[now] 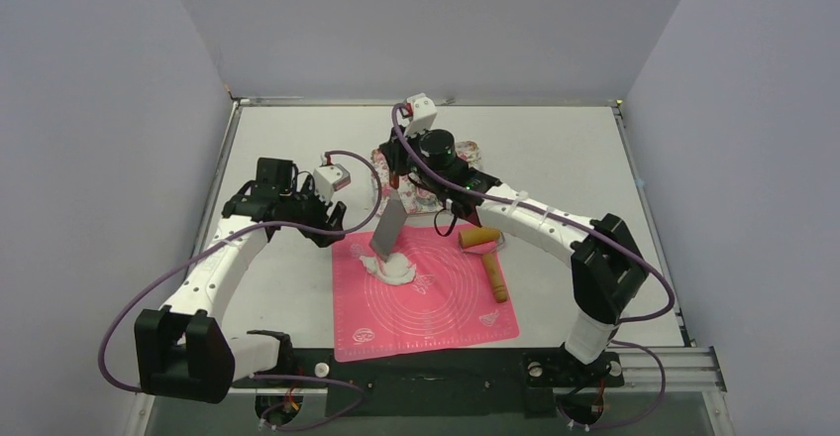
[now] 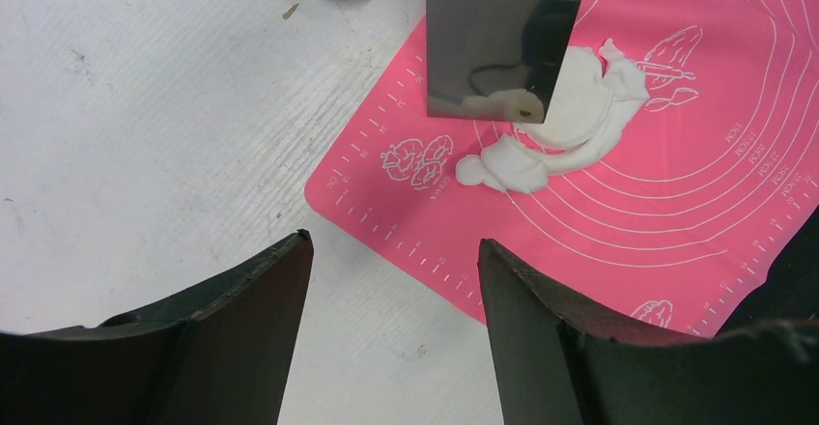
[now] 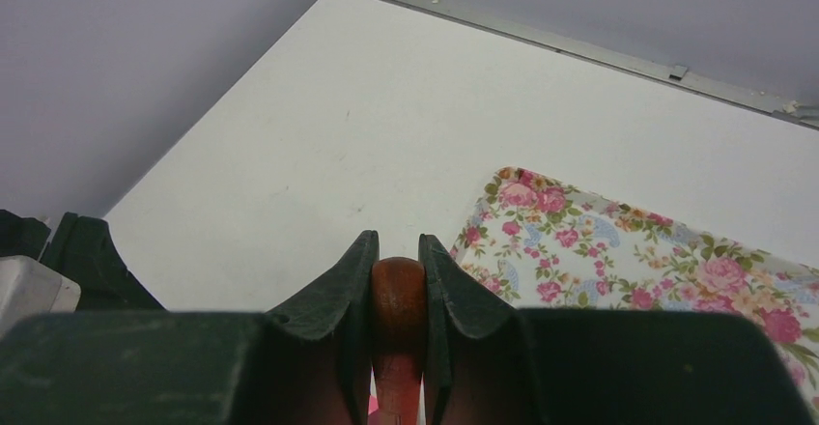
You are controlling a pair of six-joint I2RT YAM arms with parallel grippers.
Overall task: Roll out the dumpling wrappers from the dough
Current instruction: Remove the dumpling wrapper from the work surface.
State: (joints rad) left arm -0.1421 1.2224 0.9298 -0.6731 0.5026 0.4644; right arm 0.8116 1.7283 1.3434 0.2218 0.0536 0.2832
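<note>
Pink silicone mat (image 2: 676,203) is showing white ruler ticks, rings and small drawings; its numerals are too small to read. Over it the left end effector (image 2: 394,241) is hanging wide and empty, the dough (image 2: 579,106) lying on the mat ahead of its fingers. Meanwhile the right end effector (image 3: 396,251) is clamping narrowly on a wooden handle (image 3: 398,299), and the metal blade (image 2: 497,39) below it is tilting down to the dough. Just ahead of it a floral tray (image 3: 628,251) is sitting, and a rolling pin (image 1: 487,258) is lying on the mat beneath that arm. White tabletop (image 2: 145,106) and pale lilac walls (image 3: 116,58) are enclosing everything
</note>
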